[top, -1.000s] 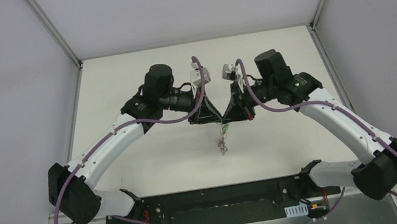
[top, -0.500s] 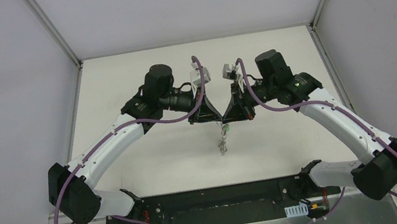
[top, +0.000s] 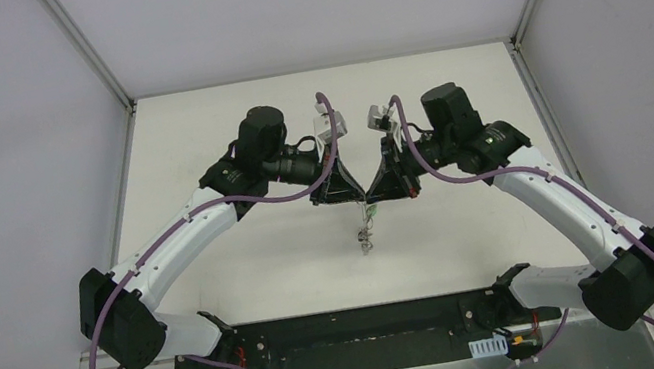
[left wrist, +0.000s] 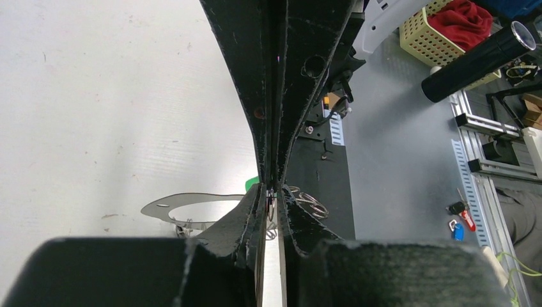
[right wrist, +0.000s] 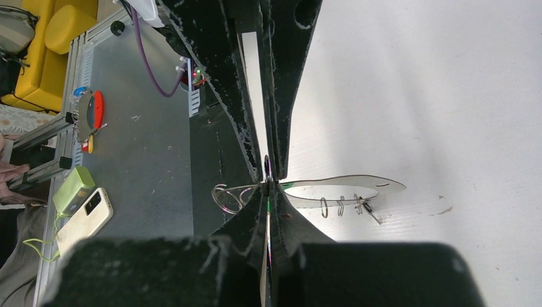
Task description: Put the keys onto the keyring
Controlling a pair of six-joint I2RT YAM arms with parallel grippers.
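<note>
Keyring (top: 365, 235) hangs clear of the table (top: 245, 260), beyond the middle of the black base bar (top: 350, 338), dangling under the spot where the two grippers meet tip to tip. From the bar's left end the left gripper (left wrist: 271, 210) reaches in. It is clenched almost completely, with a thin curl of the ring's wire pinched between its pads. The right gripper (right wrist: 267, 192) reaches from the bar's right end and is fully clenched. A sliver of green shows between its fingers, and in the left wrist view the key (left wrist: 254, 184) peeks out green just beside that gripper's tip, so I judge that it grips the key.

Both parts are up off the table and brought together beyond the bar's middle, so the fetching and lining up look done. The fingers hide where key meets wire, so I cannot tell whether the key's hole has caught the wire. Nothing shows the key hanging free on the loop, so I judge the threading under way, not finished. What is left is to work the key fully onto the wire and then release both.
</note>
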